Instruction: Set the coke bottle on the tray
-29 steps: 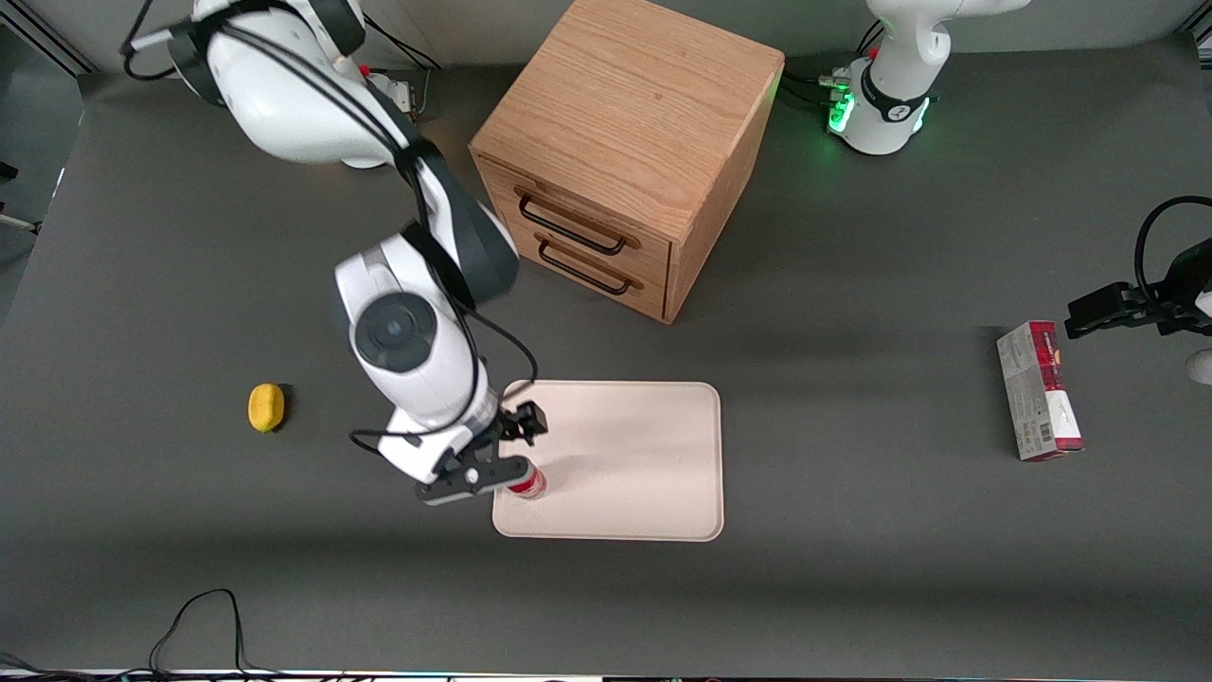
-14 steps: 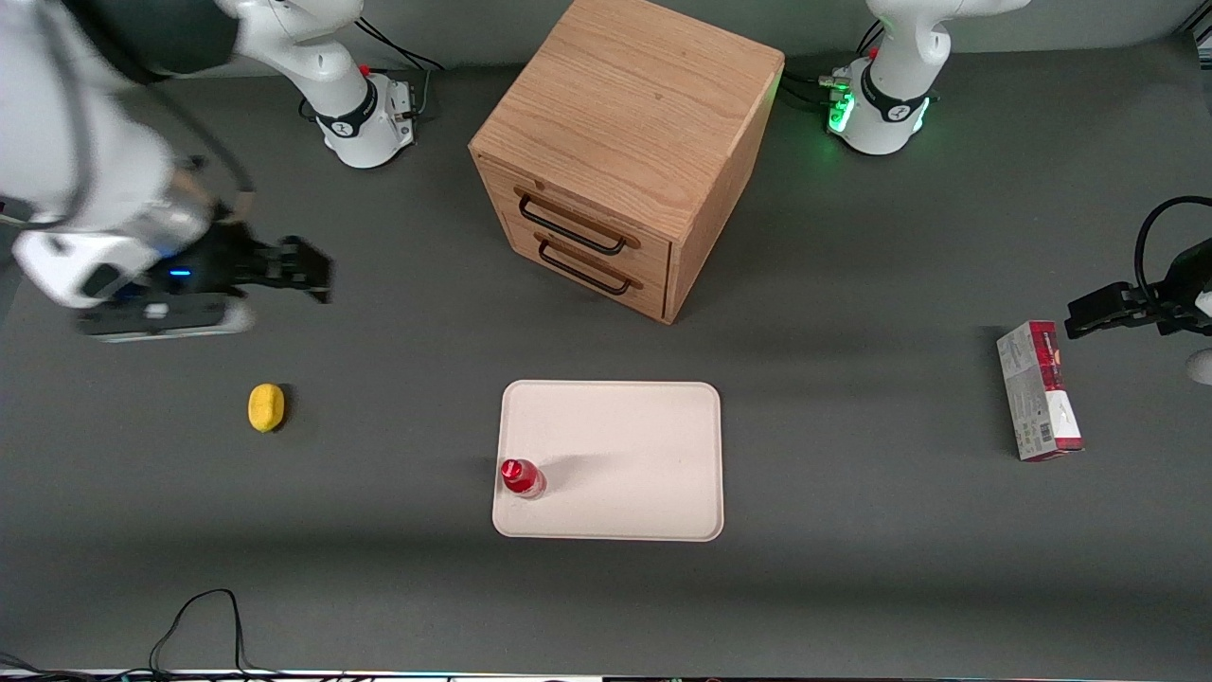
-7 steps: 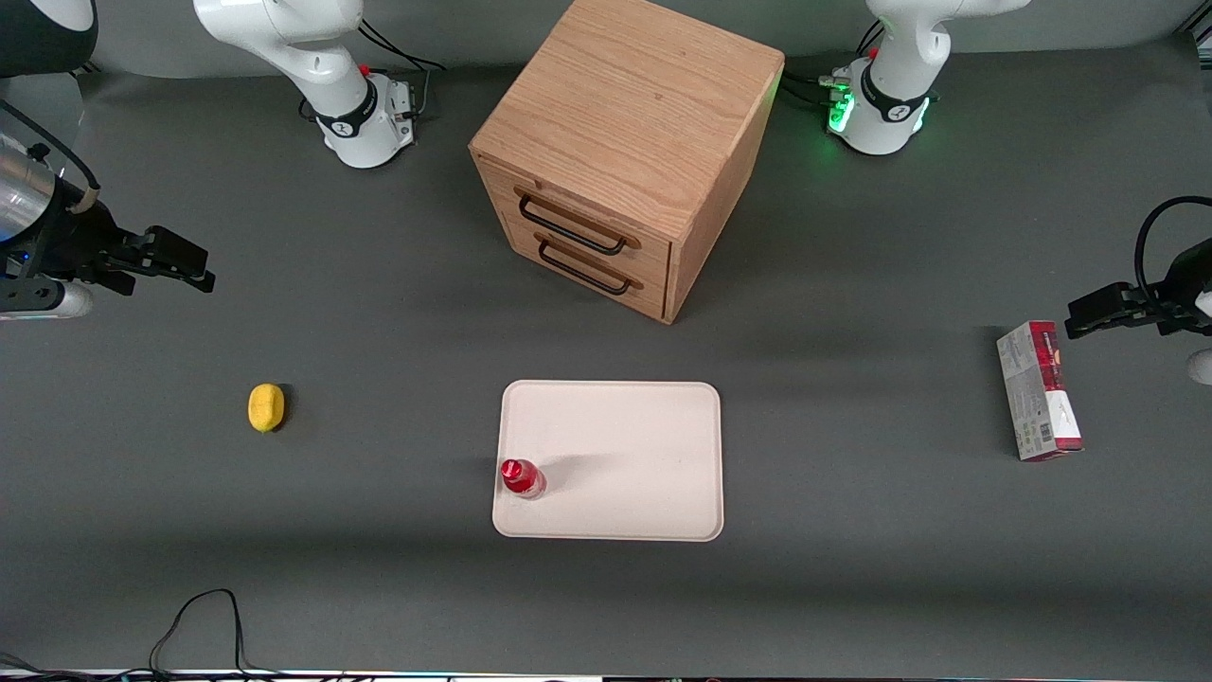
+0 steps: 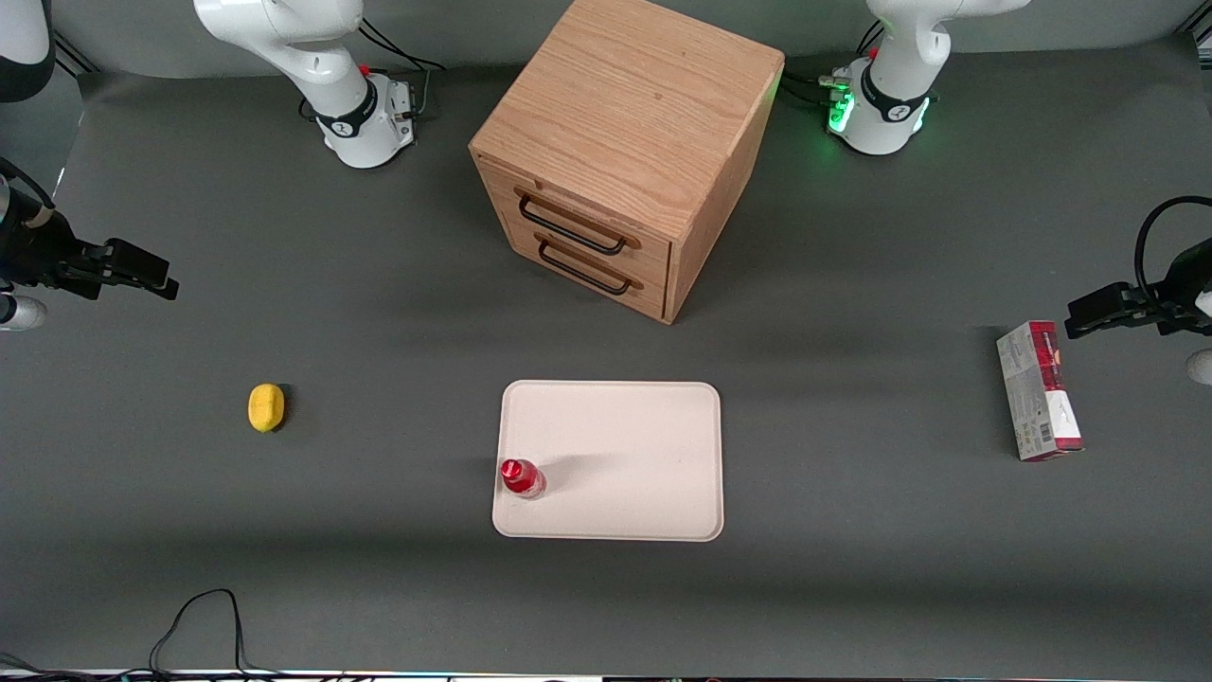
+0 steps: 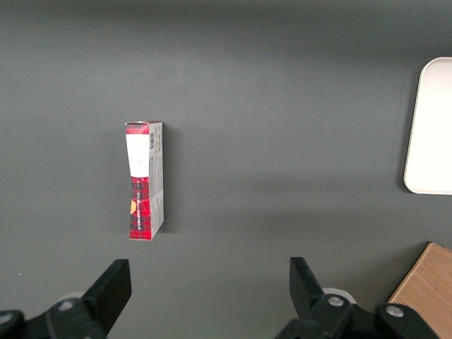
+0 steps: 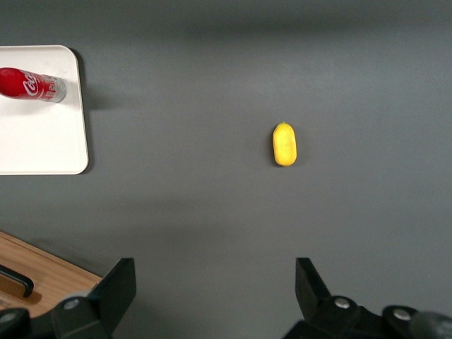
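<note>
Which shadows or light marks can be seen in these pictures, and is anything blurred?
Front view: the coke bottle casts a soft shadow across the tray; green light glows at one arm base; the open gripper looks sharp. Right wrist view: the lemon is crisp.

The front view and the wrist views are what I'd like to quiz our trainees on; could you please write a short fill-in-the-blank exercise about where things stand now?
1. The coke bottle stands upright on the ____, near one of its corners.
2. The gripper hangs at the working arm's end of the table, fingers open, holding ____.
3. The yellow lemon lies on the bare ____, apart from the tray.
4. The wooden cabinet has ____ drawers, both shut.

Missing words: tray; nothing; table; two
</note>
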Tool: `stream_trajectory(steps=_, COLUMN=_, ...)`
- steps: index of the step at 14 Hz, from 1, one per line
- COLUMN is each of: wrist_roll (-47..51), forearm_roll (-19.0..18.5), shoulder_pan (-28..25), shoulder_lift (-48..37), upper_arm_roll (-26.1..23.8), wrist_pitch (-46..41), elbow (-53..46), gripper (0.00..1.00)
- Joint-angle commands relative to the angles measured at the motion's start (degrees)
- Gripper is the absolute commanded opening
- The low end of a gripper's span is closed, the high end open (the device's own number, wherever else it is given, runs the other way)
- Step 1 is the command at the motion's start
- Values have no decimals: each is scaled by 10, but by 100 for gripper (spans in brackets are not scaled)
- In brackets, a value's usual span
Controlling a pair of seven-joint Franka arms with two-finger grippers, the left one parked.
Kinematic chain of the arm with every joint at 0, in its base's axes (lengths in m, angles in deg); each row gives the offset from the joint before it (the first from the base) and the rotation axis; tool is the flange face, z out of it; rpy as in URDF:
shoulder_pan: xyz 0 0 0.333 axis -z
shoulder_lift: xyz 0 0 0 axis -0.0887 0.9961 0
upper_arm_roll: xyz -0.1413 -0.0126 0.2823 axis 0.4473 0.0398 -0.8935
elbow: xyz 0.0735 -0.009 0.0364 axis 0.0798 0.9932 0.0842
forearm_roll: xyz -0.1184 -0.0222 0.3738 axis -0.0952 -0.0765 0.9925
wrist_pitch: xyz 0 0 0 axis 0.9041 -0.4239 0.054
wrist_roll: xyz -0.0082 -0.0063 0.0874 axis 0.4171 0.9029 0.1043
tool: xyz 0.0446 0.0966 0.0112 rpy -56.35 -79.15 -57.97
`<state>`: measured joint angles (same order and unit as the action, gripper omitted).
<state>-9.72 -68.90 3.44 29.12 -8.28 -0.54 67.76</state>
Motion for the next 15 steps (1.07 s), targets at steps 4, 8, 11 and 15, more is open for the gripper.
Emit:
stream_trajectory(steps=4, wrist_roll=-11, forearm_roll=-4, shoulder_pan=1, shoulder_lift=-16, upper_arm_roll=4, wrist_pitch=15, elbow=25, gripper=100)
stream_trajectory(steps=8, wrist_roll=-4, forearm_roll=-5, shoulder_pan=-6, shoulder_lift=-16, upper_arm_roll=18, wrist_pitch=12, elbow=22, gripper=100)
stream_trajectory(steps=11, wrist_roll=2, forearm_roll=-5, shoulder_pan=-7, shoulder_lift=-16, upper_arm_roll=18, wrist_pitch=10, elbow=21, gripper=100)
stream_trajectory(steps=15, wrist_roll=3, forearm_roll=-4, shoulder_pan=-8, shoulder_lift=-16, upper_arm_roll=17, wrist_pitch=10, elbow=21, gripper=100)
